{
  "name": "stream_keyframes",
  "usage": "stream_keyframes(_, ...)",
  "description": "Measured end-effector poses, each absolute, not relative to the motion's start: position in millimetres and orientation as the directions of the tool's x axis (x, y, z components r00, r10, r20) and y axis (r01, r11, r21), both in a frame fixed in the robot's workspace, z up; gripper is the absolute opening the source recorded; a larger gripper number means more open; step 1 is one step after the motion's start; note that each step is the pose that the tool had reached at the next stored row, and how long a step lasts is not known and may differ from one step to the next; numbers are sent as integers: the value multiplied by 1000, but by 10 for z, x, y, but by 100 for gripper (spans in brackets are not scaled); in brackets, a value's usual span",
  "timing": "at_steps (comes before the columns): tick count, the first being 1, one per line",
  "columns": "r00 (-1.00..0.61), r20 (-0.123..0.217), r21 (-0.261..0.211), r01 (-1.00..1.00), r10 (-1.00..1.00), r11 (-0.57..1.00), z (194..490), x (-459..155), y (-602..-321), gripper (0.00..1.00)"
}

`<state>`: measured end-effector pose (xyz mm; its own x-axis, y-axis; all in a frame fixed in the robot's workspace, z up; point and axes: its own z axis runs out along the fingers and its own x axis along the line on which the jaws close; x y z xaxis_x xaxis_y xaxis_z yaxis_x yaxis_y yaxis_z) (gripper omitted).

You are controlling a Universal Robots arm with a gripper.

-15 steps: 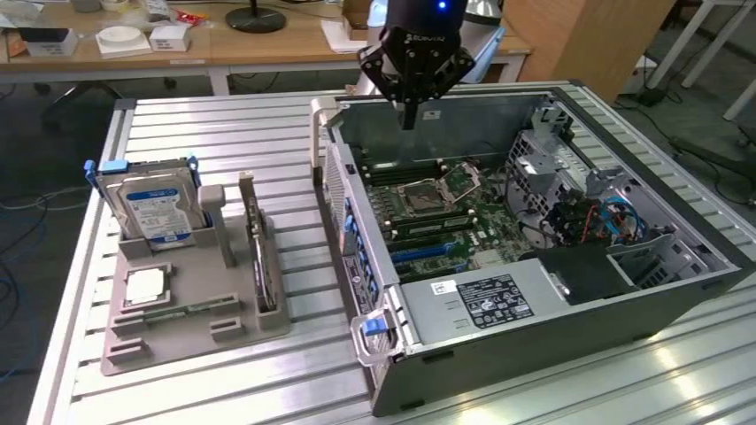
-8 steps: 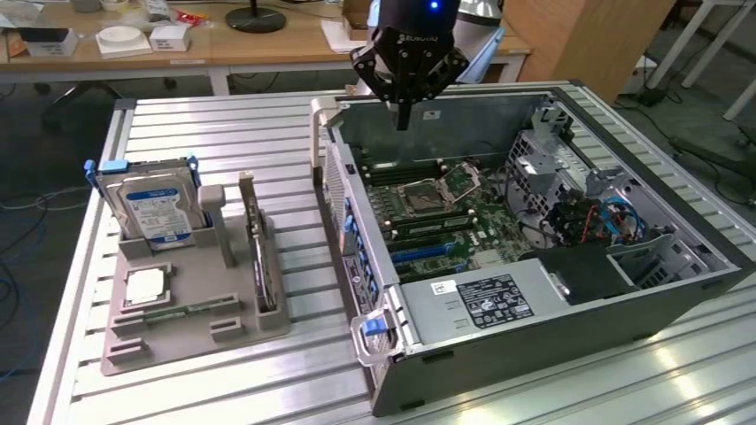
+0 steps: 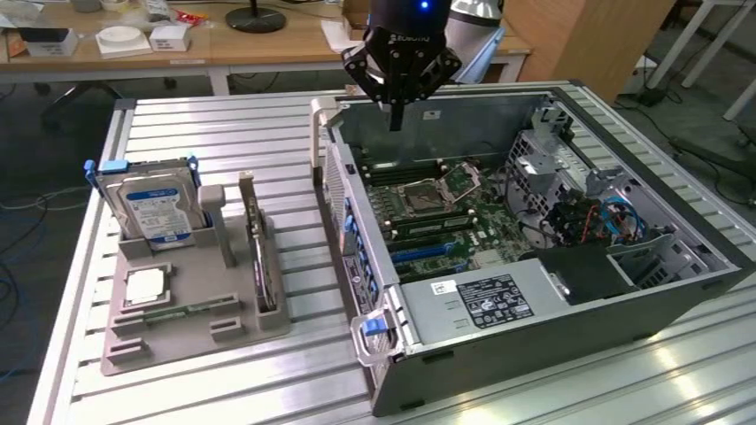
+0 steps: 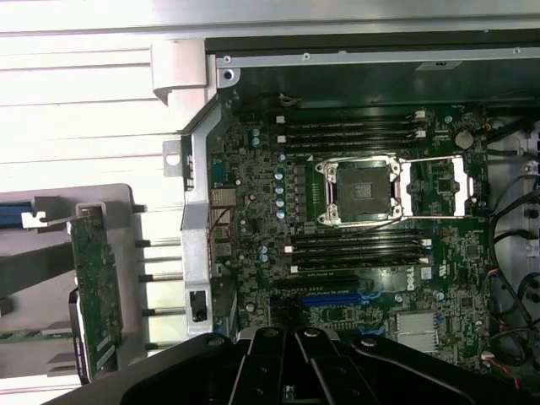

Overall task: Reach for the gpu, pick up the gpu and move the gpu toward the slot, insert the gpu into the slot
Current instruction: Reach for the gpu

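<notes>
- One tool (image 3: 396, 119) hangs above the open case (image 3: 532, 345), clenched tight and grasping nothing.
- Its tip points down to the board (image 3: 437, 221) inside the case and is apart from it.
- The gpu (image 3: 262, 266) stands on its long edge in a grey holder (image 3: 177, 332) on the desk (image 3: 212, 133).
- This holder lies at the exterior view's left of the case, so the gpu is well apart from the tool.
- A drive (image 3: 154, 208) with a blue label stands upright in the same holder, near the gpu.

White lettering reading "DELL" stands on the computer's green motherboard (image 4: 253, 202).
</notes>
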<state>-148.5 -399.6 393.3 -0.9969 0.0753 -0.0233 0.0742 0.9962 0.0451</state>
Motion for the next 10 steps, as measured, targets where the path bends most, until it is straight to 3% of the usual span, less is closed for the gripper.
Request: stream_keyframes(10, -997, -23, 45, 74, 75, 996, 3933, -1572, -4002, 10)
